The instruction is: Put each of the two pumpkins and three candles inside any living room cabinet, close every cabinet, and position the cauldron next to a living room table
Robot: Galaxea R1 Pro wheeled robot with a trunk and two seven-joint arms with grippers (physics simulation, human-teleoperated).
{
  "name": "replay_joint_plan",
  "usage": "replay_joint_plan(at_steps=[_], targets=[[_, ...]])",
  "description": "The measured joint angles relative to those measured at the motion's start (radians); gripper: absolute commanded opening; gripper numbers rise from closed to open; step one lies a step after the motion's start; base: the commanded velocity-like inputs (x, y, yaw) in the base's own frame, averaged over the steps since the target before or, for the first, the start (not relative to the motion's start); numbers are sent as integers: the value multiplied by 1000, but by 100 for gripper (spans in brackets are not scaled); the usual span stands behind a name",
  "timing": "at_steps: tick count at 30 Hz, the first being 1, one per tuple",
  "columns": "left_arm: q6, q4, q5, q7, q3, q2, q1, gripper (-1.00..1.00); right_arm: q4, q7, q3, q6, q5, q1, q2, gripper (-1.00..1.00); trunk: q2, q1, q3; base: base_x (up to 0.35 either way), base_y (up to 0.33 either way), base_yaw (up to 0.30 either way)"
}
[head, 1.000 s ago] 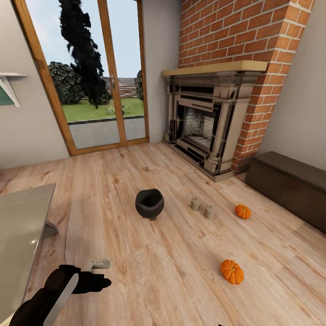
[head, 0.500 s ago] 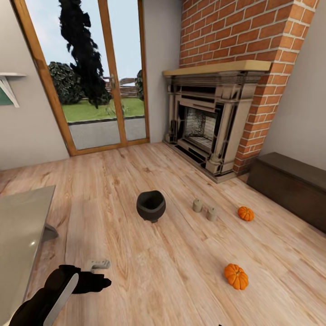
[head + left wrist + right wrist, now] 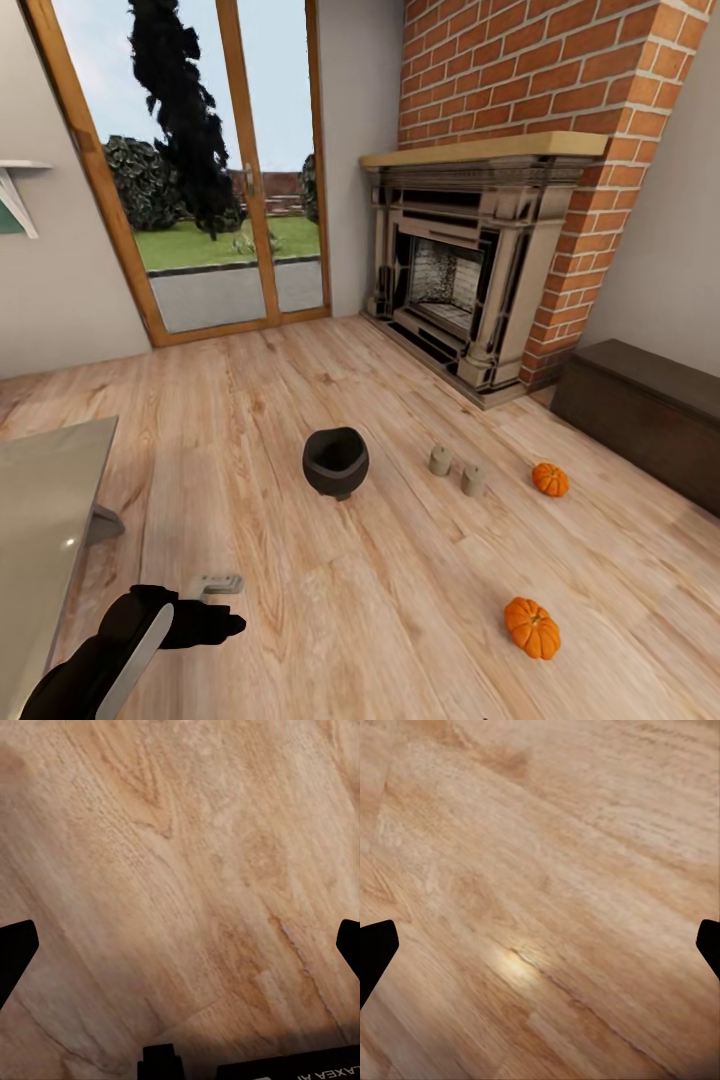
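step: approach, nothing stowed | pumpkins (image 3: 533,627) (image 3: 549,479), two candles (image 3: 439,460) (image 3: 473,480), cauldron (image 3: 335,462) on floor, cabinet (image 3: 640,412) shut | left gripper (image 3: 180,945), right gripper (image 3: 540,945) wide, empty | next: likely reach nearest pumpkin

Cauldron (image 3: 335,462) left of candles (image 3: 440,460)

Light plank floor (image 3: 300,400), brick fireplace (image 3: 480,270), wood-framed glass doors (image 3: 200,170), pale walls (image 3: 60,290)

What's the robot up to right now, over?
Both grippers open, empty. Pumpkins, two candles, cauldron on floor. Path clear.
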Motion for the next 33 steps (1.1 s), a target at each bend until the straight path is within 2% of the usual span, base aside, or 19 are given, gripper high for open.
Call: replay_joint_plan(at_steps=[10, 33], targets=[[0, 0, 0, 0, 0, 0, 0, 100, 0, 0, 0, -1, 0, 0, 0, 100, 0, 0, 0, 93, 13, 0], [0, 0, 0, 0, 0, 2, 0, 100, 0, 0, 0, 0, 0, 0, 0, 100, 0, 0, 0, 164, 22, 0]])
